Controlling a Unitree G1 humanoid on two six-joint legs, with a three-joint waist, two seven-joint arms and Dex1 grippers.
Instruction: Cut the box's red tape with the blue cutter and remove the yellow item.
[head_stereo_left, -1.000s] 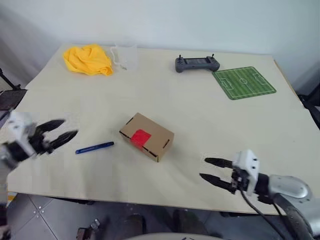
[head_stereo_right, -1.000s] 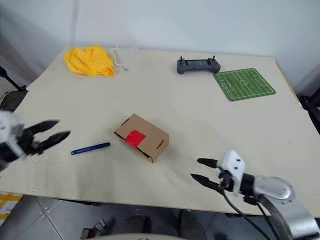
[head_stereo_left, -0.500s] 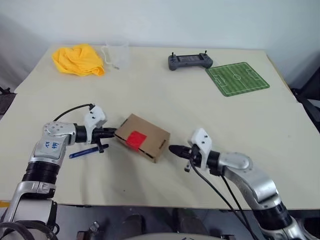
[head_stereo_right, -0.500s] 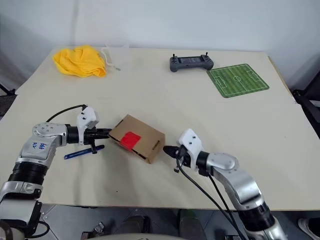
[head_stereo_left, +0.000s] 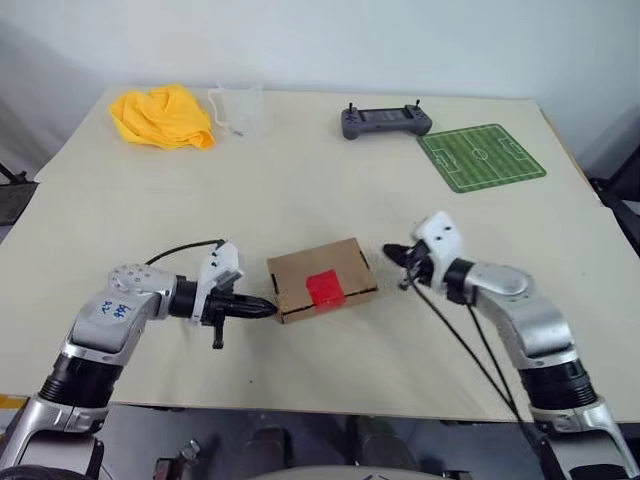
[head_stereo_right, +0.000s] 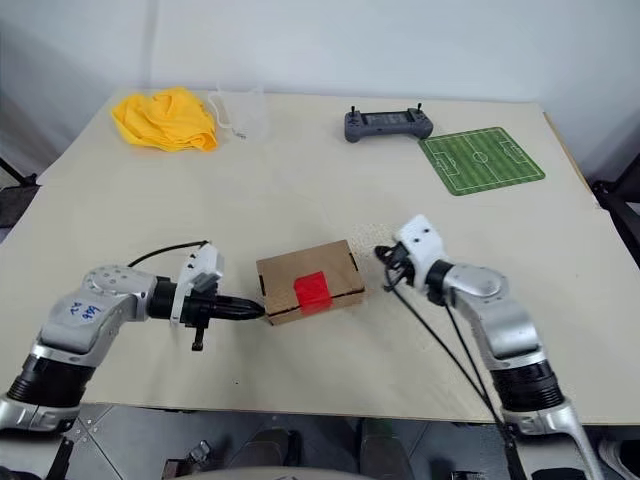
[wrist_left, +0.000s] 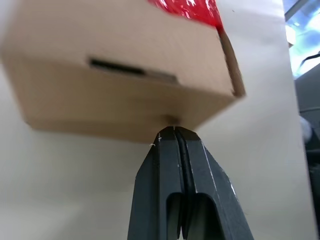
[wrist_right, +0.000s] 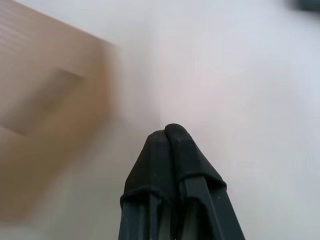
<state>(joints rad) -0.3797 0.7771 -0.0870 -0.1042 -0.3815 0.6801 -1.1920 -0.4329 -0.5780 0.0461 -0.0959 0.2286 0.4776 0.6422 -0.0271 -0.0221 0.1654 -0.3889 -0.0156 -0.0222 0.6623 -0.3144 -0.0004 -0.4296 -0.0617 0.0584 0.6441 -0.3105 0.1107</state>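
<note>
The box (head_stereo_left: 322, 281) sits mid-table (head_stereo_left: 300, 180), red tape (head_stereo_left: 324, 288) facing up. Left pincer (head_stereo_left: 262, 309) (fingers pressed together) touches its left end, while the right pincer (head_stereo_left: 392, 252), also closed, sits just off the right end.

I see a pale, cream-coloured table (head_stereo_left: 300, 180) with a plain, matte top. Near its front middle a small brown cardboard box (head_stereo_left: 321, 279) lies flat on it, with a square of red tape (head_stereo_left: 325, 288) on its top face, toward the near edge. At the far left corner a crumpled yellow cloth (head_stereo_left: 160, 117) rests on the surface, and just beside it, to its right, stands a clear plastic cup (head_stereo_left: 241, 110). Further along the far edge lies a dark grey handheld controller (head_stereo_left: 388, 121). Near it, toward the far right corner, a green mat printed like a football pitch (head_stereo_left: 481, 156) lies flat, turned slightly askew.
</note>
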